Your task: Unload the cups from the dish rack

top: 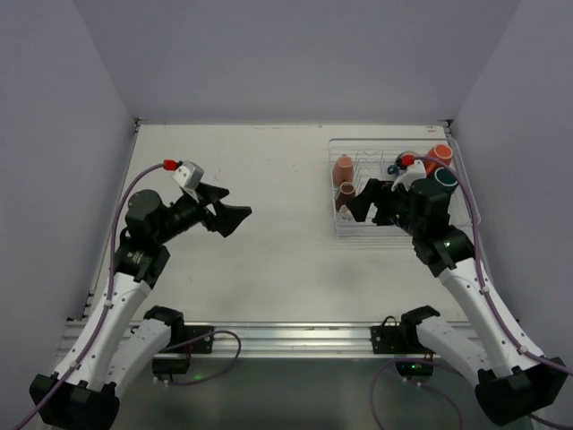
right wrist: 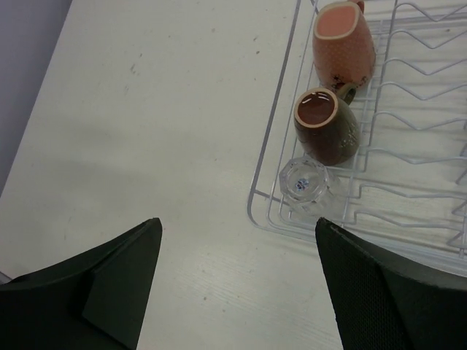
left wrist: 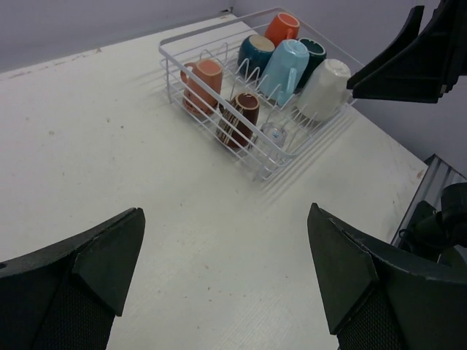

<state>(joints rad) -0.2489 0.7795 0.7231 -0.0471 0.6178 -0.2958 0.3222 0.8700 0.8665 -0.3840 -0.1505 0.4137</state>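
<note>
The white wire dish rack (top: pixel 376 141) stands at the back right of the table. In the left wrist view the dish rack (left wrist: pixel 172 67) holds a salmon-pink mug (left wrist: pixel 203 84), a brown mug (left wrist: pixel 239 117), a dark teal mug (left wrist: pixel 255 52), a light blue mug (left wrist: pixel 284 67), an orange mug (left wrist: pixel 282 28), a white mug (left wrist: pixel 325 87) and a clear glass tumbler (left wrist: pixel 276 133). My right gripper (top: pixel 361 208) is open and empty, above the rack's near-left corner, close to the tumbler (right wrist: pixel 305 181) and brown mug (right wrist: pixel 327 124). My left gripper (top: pixel 235 208) is open and empty, mid-table, facing the rack.
Grey walls enclose the table on three sides. The rack's right side lies near the table's right edge (top: pixel 461 161). Bare white tabletop (top: pixel 269 170) stretches left of the rack. The right gripper's fingers (left wrist: pixel 408 62) hang over the rack in the left wrist view.
</note>
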